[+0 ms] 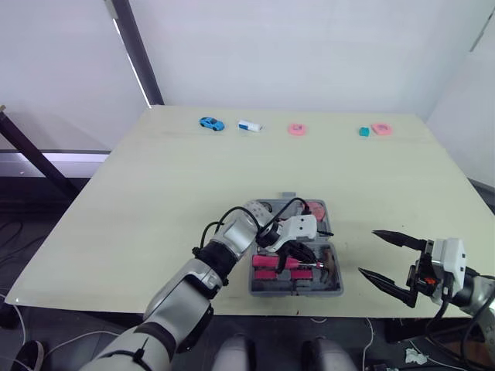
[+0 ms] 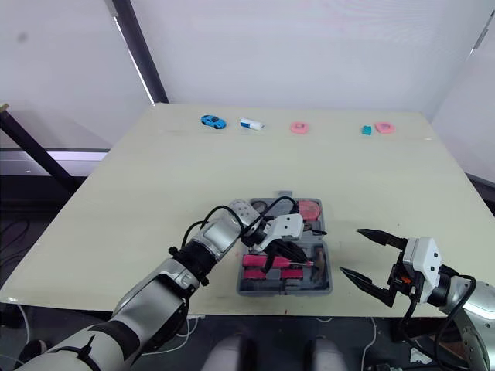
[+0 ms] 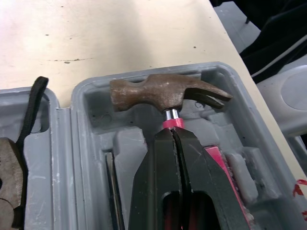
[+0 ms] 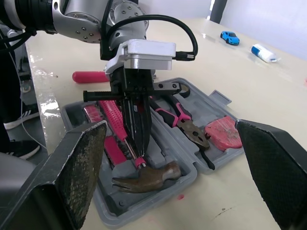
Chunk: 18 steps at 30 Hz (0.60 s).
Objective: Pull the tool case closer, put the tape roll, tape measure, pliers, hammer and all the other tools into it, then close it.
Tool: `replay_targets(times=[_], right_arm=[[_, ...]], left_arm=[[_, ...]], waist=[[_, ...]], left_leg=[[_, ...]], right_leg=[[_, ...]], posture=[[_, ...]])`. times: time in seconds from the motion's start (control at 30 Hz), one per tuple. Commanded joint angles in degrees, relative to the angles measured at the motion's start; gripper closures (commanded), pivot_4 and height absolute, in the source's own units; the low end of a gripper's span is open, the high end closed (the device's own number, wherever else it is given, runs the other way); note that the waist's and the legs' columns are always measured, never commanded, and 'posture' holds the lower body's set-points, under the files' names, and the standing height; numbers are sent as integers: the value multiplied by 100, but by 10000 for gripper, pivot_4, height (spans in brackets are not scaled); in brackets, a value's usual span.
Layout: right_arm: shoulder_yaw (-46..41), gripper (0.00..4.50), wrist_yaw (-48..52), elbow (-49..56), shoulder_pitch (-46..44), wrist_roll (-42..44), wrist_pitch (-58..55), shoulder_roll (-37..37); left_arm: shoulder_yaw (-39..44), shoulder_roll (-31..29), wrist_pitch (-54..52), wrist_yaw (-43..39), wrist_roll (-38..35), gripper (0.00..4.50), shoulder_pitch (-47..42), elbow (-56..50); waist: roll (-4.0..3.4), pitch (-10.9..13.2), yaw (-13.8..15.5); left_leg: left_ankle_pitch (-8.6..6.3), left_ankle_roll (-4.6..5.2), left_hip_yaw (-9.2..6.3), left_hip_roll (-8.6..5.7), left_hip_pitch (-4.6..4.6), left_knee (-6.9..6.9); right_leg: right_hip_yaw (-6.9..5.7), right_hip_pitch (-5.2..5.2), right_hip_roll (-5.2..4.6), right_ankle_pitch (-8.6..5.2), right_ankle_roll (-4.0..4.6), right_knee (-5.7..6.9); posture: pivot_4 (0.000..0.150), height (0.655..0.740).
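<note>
Left gripper (image 3: 172, 133) shut beside pink-handled hammer with brown steel head (image 3: 163, 93), just below the head, inside grey plastic tool case (image 3: 91, 158). Right gripper (image 1: 368, 252) spread wide, empty, just right of the case.

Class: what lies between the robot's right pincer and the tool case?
Only bare tabletop separates the open right pincer from the tool case; the left eye view shows it.

The left arm (image 1: 193, 282) is silver-grey with black cuffs; its white wrist block (image 1: 298, 226) trails a black cable (image 4: 191, 37). The left tool (image 4: 138, 155) and right tool (image 1: 368, 252) have tapered black fingers.
</note>
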State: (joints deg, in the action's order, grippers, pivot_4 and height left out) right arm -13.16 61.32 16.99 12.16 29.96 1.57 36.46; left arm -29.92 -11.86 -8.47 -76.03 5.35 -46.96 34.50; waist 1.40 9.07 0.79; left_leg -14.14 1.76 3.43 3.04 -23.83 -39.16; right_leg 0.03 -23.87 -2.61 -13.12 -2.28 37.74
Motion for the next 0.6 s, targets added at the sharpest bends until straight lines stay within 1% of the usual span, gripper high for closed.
replay_targets(times=[0.03,0.6], right_arm=[[-69,0,14,112,-10,51,101,8],[-81,0,66,70,-3,41,124,-19]], left_arm=[[37,42,17,-1,-9,44803,-25,0],[79,40,-64,-51,-81,44803,-17,-95]], waist=[[0,0,0],[0,0,0]], left_leg=[[0,0,0,0,0,0],[0,0,0,0,0,0]], right_leg=[[0,0,0,0,0,0],[0,0,0,0,0,0]], posture=[[1500,7395],[1500,7395]])
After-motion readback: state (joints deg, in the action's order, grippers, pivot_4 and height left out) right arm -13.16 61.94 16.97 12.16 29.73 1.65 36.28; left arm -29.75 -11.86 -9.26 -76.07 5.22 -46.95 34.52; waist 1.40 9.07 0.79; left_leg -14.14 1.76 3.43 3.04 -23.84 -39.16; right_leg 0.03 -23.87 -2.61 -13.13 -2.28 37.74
